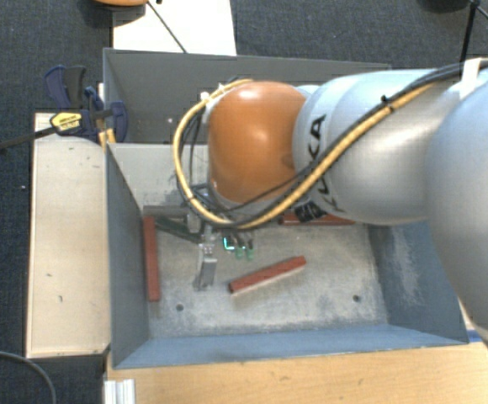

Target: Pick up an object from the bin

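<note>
Red-brown stick (267, 274) just R of gripper (205, 269), apart; grip state unclear. In bin (269, 343): 2nd stick (151, 259) along L wall.

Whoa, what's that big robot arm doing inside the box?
The robot arm is reaching into the grey bin from the right. Its gripper is down near the bin's floor, between two reddish-brown sticks: the left stick lying along the left wall, and the slanted stick in the middle. A third stick peeks out from under the arm. All the sticks lie on the floor, so nothing has been picked up yet.
</note>
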